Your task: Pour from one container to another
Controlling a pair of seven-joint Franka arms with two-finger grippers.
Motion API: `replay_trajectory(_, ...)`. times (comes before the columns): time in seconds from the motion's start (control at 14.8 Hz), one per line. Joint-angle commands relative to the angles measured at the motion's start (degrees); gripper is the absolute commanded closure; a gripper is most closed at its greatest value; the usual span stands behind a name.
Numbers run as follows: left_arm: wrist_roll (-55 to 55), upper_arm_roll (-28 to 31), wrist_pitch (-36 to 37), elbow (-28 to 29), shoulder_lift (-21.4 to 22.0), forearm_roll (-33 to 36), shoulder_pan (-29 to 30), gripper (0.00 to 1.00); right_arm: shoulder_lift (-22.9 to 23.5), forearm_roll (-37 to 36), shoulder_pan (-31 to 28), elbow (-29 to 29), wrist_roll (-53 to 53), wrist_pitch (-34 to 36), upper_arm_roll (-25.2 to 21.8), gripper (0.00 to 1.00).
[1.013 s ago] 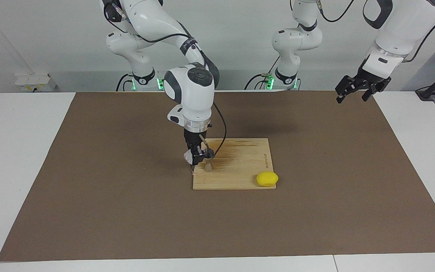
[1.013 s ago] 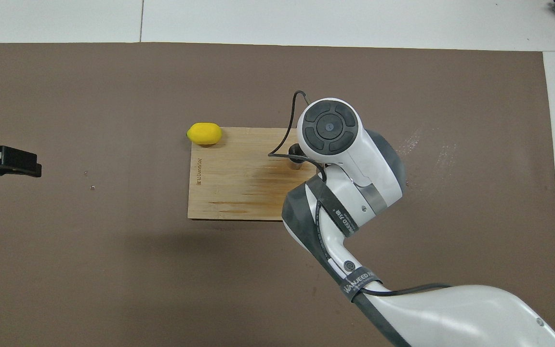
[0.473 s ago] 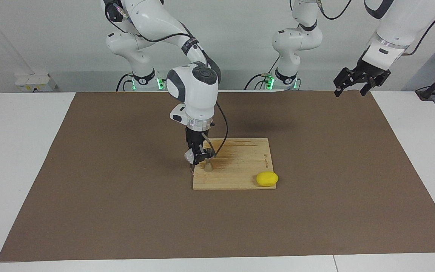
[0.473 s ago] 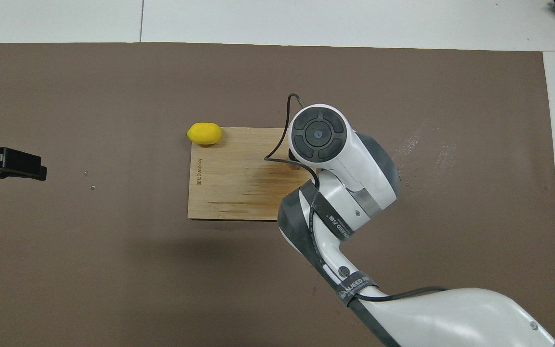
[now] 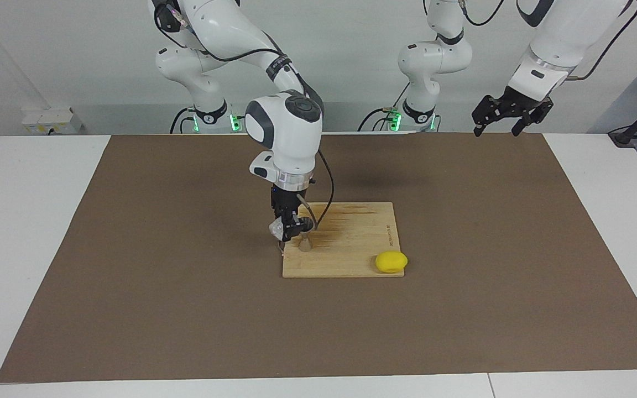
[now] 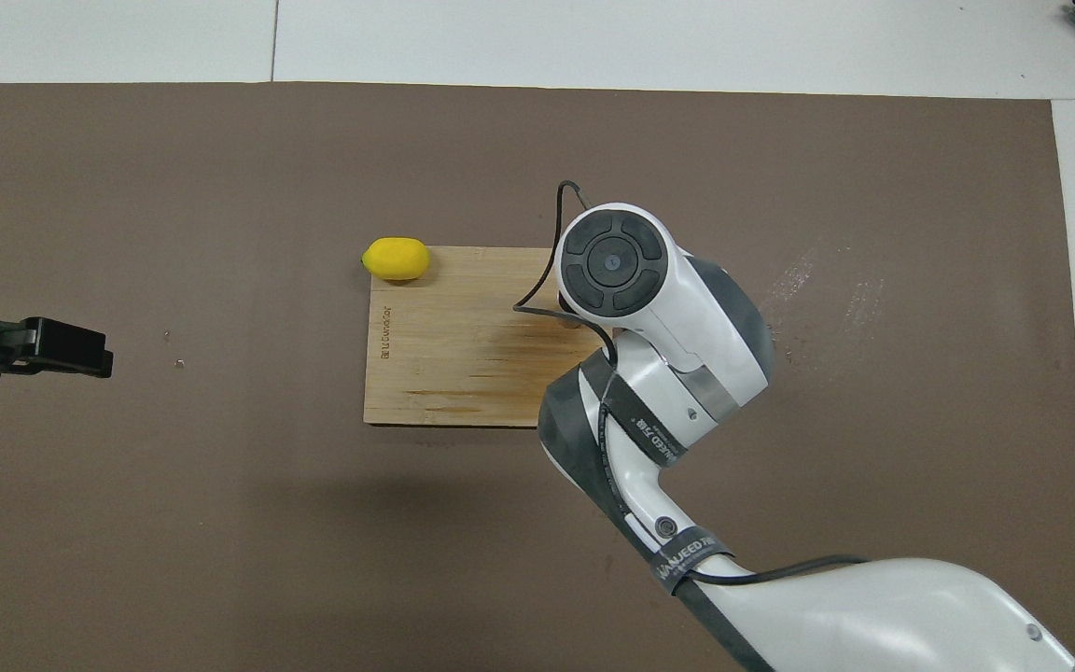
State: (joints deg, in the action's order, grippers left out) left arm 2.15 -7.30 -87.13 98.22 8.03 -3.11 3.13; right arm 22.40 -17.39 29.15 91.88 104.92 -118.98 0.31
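My right gripper is low over the wooden cutting board, at the board's edge toward the right arm's end of the table, and its fingers are clamped on the clear glass tumbler. The tumbler is held tilted, above the board, with its mouth turned to the steel jigger. The jigger stands upright on the board, just beside my gripper and under the tumbler's rim; I cannot tell if glass and jigger touch. In the overhead view my right arm's wrist covers both the tumbler and most of the jigger, so only a small part of the jigger shows beside the wrist. A yellow lemon lies at the board's corner farther from the robots, toward the left arm's end, partly on the board and partly over its edge. The board lies on a brown mat that covers the white table. My left gripper waits high in the air over the mat's edge at the left arm's end, with its fingers apart and nothing between them.
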Motion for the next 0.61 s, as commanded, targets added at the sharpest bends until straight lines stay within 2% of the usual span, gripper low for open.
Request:
replay_trajectory(0.0,-0.21,0.44,-1.02,1.8,1.64,-0.41,-0.49,0.0,-0.16,-1.16,0.12,-1.0,0.11,1.91,0.22,0.96)
replay_trajectory(0.27,-0.73,0.44,-1.37,1.45,1.38,-0.41,-0.32,0.0,-0.69,-0.28,-0.15,-1.18,0.2,1.91,0.57,0.96)
replay_trajectory(0.54,-0.21,-0.08,-0.32,1.1,1.29,0.21,-0.93,0.0,-0.86,4.46,-0.94,-1.26,-0.24,1.82,0.84,0.96)
